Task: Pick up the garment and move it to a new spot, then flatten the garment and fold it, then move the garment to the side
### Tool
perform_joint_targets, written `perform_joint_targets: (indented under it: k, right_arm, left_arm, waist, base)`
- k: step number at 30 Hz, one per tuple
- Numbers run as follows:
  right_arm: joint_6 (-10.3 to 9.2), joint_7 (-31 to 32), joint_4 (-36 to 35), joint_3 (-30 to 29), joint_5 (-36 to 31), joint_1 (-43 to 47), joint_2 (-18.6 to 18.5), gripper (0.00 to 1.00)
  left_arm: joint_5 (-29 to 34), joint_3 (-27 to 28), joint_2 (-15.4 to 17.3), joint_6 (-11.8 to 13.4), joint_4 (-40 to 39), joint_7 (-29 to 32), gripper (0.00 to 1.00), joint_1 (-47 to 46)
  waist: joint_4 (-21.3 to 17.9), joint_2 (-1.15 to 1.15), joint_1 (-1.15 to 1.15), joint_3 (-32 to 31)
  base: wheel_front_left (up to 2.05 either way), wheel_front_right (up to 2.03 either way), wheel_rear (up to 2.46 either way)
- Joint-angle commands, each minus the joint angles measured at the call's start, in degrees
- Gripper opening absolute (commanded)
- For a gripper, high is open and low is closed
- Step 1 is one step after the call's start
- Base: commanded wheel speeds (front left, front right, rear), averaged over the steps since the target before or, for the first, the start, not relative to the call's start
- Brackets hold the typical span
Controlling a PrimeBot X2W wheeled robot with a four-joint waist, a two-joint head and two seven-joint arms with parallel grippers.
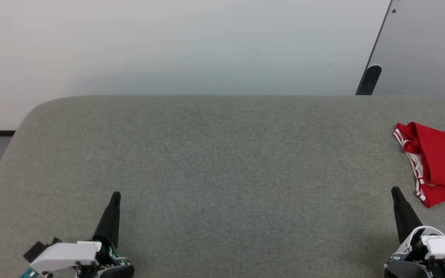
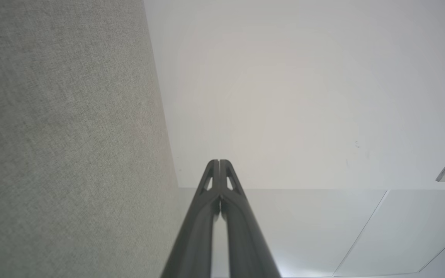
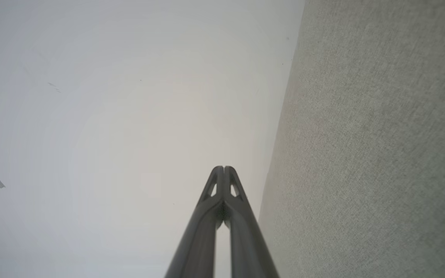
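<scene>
Both claws parked low, empty. Left gripper [image 1: 115, 197] has its two dark fingers pressed together with nothing between them, and the left wrist view confirms the tips are touching. Right gripper [image 1: 395, 192] is the same, closed on air. The red short-sleeved jersey with white-and-red striped trim [image 1: 442, 162] lies bunched or loosely folded at the far right of the surface, near the right claw but not touching it, and the frame edge cuts it off, so I can't tell its full extent. My read is that it's either already set aside or not yet started. Risks if a grab comes next: the right claw has to open first or it'll just shove the cloth. The layers look stacked, so a shallow pinch probably takes only the top ply and drags the bundle apart. With the far side out of frame, a blind reach could push it toward an edge I can't see. The surface is a grey woven fabric-covered top [image 1: 222, 154] with a rounded far-left corner. It's likely grippy, so dragging would bunch the jersey, and the tips could snag the weave. Behind it are a plain white wall [image 1: 168, 46], a grey slanted panel [image 1: 427, 46] and a dark post [image 1: 369, 79].
</scene>
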Motion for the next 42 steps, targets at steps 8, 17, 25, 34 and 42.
perform_joint_targets:
  k: [8,17,25,34,42]
  right_arm:
    - [-0.06,0.1,0.0,-0.1,0.2,-0.3,0.2,0.0]
    - [-0.06,0.1,0.0,-0.1,0.2,-0.3,0.2,0.0]
    - [-0.06,0.1,0.0,-0.1,0.2,-0.3,0.2,0.0]
    - [-0.06,0.1,0.0,-0.1,0.2,-0.3,0.2,0.0]
    - [-0.06,0.1,0.0,-0.1,0.2,-0.3,0.2,0.0]
  left_arm:
    - [-0.1,0.0,-0.1,-0.3,0.1,0.2,0.0,-0.6]
    - [-0.1,0.0,-0.1,-0.3,0.0,0.2,0.0,-0.6]
    - [-0.2,0.0,-0.1,-0.3,0.0,0.2,0.0,-0.6]
    - [-0.2,0.0,-0.1,-0.3,0.0,0.2,0.0,-0.6]
    - [-0.2,0.0,-0.1,-0.3,0.0,0.2,0.0,-0.6]
  waist:
    - [0.0,0.0,0.0,0.0]
    - [0.0,0.0,0.0,0.0]
    - [0.0,0.0,0.0,0.0]
    - [0.0,0.0,0.0,0.0]
    - [0.0,0.0,0.0,0.0]
  base:
    - [0.0,0.0,0.0]
    - [0.0,0.0,0.0]
    - [0.0,0.0,0.0]
    - [0.0,0.0,0.0]
    - [0.0,0.0,0.0]
